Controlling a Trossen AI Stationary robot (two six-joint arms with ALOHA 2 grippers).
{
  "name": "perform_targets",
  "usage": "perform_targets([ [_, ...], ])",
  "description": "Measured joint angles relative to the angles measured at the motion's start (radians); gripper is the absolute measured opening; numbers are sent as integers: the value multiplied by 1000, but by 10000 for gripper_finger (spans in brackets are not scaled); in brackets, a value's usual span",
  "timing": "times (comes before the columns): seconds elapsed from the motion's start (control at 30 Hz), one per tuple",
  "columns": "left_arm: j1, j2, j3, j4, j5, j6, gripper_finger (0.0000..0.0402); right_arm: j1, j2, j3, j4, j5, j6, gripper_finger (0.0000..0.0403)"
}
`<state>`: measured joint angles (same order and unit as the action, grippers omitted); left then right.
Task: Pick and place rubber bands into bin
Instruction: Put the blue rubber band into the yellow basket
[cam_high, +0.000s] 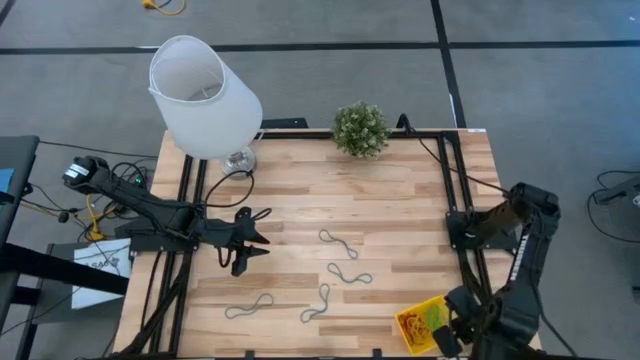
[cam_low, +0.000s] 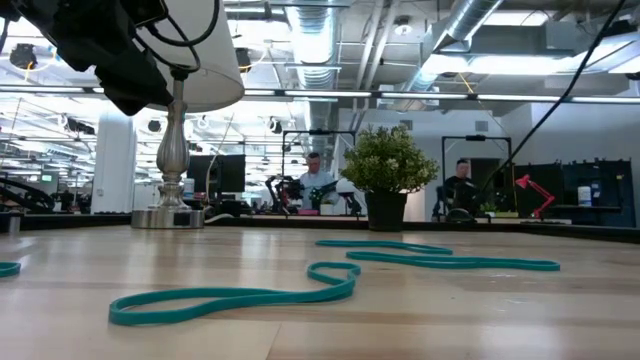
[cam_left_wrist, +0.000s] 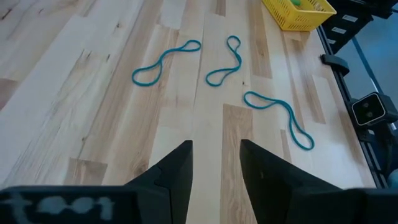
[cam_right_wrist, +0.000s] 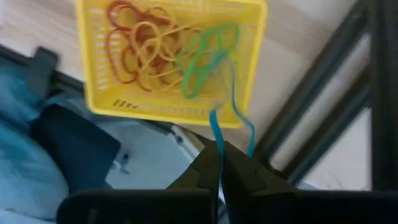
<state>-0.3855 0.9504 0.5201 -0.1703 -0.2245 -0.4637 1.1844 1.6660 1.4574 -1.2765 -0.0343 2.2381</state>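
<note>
Several blue-green rubber bands (cam_high: 338, 243) lie flat on the wooden table, and three of them (cam_left_wrist: 225, 60) show in the left wrist view. The yellow bin (cam_high: 424, 322) sits at the table's near right corner and holds red, yellow and green bands (cam_right_wrist: 155, 50). My left gripper (cam_left_wrist: 216, 163) hovers open over the table's left part (cam_high: 245, 242), pointing toward the bands. My right gripper (cam_right_wrist: 219, 155) is above the bin's outer edge (cam_high: 450, 335), shut on a blue band. My right gripper pinches a blue rubber band (cam_right_wrist: 214, 127) between its two fingertips, coming from above and pointing down. The band hangs slack below the fingers. Its loop (cam_right_wrist: 235, 93) reaches down to the bin's rim at the corner beside the green bands.
A lamp with a white shade (cam_high: 205, 95) stands at the far left corner, its base (cam_low: 168, 215) on the table. A small potted plant (cam_high: 360, 128) sits at the far edge. Black frame rails (cam_right_wrist: 323, 93) run beside the bin. Cables (cam_high: 100, 200) lie off the left edge.
</note>
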Motion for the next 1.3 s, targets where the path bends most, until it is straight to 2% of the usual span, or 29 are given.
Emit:
perform_targets([
  [0.1,0,0,0,0,0,0,121,13,11,-1,-6,69,4,0],
  [0.17,0,0,0,0,0,-2,121,5,24,-6,2,76,-8,0],
  [0.33,0,0,0,0,0,-12,121,-27,78,-6,4,23,-61,7],
  [0.53,0,0,0,0,0,-13,121,-58,137,-6,-10,-95,-199,47],
  [0.77,0,0,0,0,0,-14,121,-109,154,-6,-133,-90,-264,87],
  [0.8,0,0,0,0,0,-14,121,-118,153,-6,-147,-67,-281,90],
  [0.87,0,0,0,2,0,-15,121,-127,147,-6,-175,48,-323,92],
  [1.03,0,0,0,3,0,-12,121,-139,113,-6,-91,517,-650,92],
  [1.1,0,0,0,3,0,-10,121,-139,80,-6,-29,668,-774,92],
  [1.2,0,0,0,3,-2,-8,121,-142,12,-6,6,803,-910,92],
  [1.3,0,0,0,3,-6,-5,121,-149,-67,-6,-57,853,-961,93],
])
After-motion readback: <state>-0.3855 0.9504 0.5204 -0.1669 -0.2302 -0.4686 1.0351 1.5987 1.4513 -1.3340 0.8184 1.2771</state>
